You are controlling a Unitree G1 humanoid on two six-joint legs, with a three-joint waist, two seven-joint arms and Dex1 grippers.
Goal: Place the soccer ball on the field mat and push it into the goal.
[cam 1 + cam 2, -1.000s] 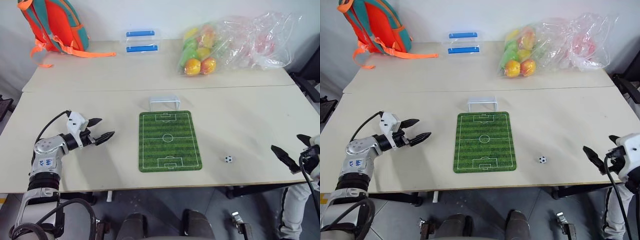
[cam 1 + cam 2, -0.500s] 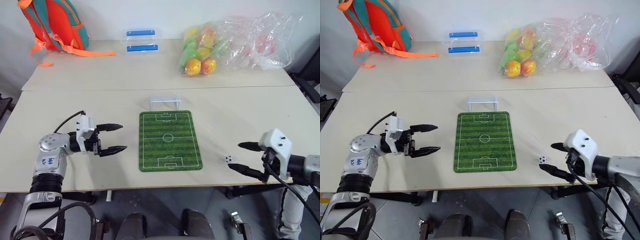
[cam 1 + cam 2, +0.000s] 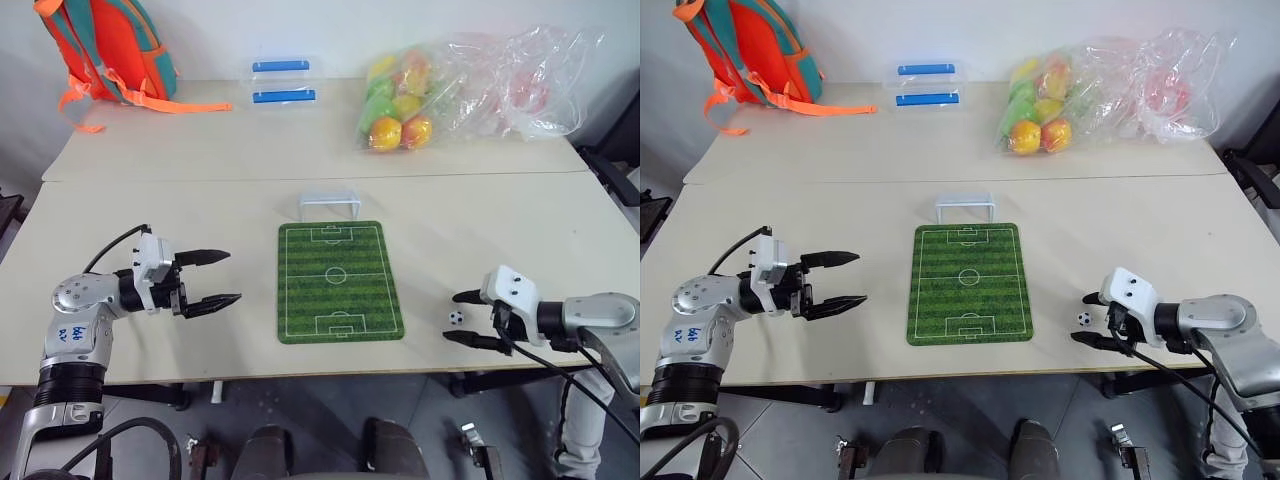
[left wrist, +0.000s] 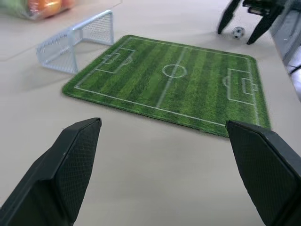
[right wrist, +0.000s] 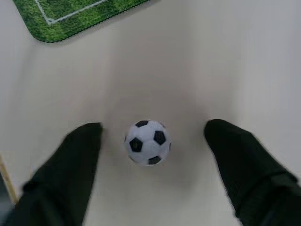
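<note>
The soccer ball [image 3: 456, 318] rests on the bare table right of the field mat [image 3: 340, 280], near the front edge. My right gripper [image 3: 452, 317] is low on the table and open, one finger on each side of the ball. In the right wrist view the ball [image 5: 147, 142] lies between the fingers [image 5: 75, 160] with a gap on either side. The goal [image 3: 329, 205] stands upright at the mat's far end. Left of the mat, my left gripper [image 3: 232, 276] hovers open and empty, pointing at the mat [image 4: 174, 80].
Along the back of the table are an orange and teal backpack [image 3: 105, 50], two clear boxes with blue lids [image 3: 282, 82] and a clear plastic bag of fruit [image 3: 470, 85]. A seam [image 3: 150, 181] runs across between the two tabletops.
My right gripper swung in from the right table edge and came down around the ball, its fingers narrowing a little. My left gripper turned toward the mat and drew back slightly.
</note>
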